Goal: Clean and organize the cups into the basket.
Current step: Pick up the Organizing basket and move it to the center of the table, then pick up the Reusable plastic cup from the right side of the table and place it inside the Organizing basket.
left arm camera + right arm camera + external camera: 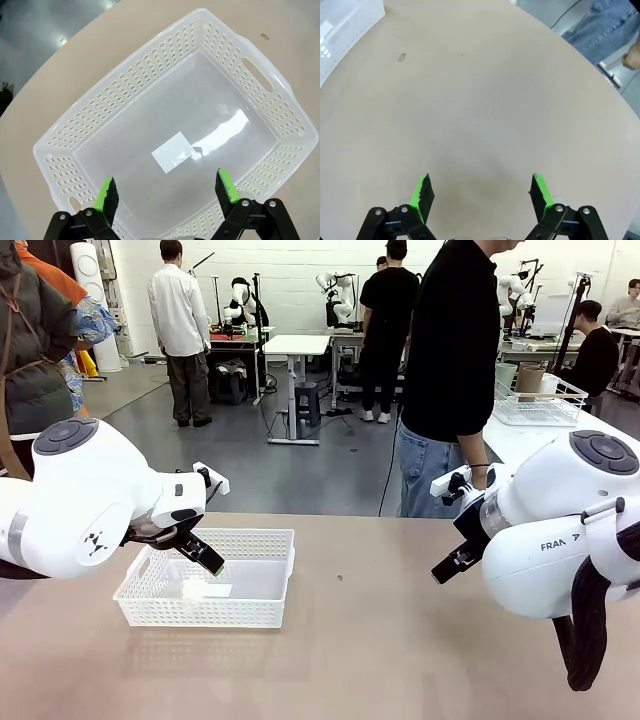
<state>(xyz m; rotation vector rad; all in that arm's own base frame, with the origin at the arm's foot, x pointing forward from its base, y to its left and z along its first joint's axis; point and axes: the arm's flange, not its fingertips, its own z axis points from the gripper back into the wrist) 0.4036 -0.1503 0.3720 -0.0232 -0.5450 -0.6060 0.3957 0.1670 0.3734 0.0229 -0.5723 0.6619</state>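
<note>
The white lattice basket [268, 540] sits left of centre on the tan table, with nothing in it but a white label [172, 152] on its floor. My left gripper [208, 558] hangs open just above the basket's near-left part, and the left wrist view looks down between its green pads [107, 196] into the basket [125, 70]. My right gripper [452, 564] is open above bare table at the right, nothing between its fingers [482, 187]. A tan cup [530, 379] and a mint cup [507, 373] stand in a wire basket on a table behind.
A person [455, 360] in a black top and jeans stands at the far edge, right of centre; a hand [632, 55] shows at the table's rim. The white wire basket [540, 405] rests on a white table at the back right. The lattice basket's corner [340, 30] lies far from my right gripper.
</note>
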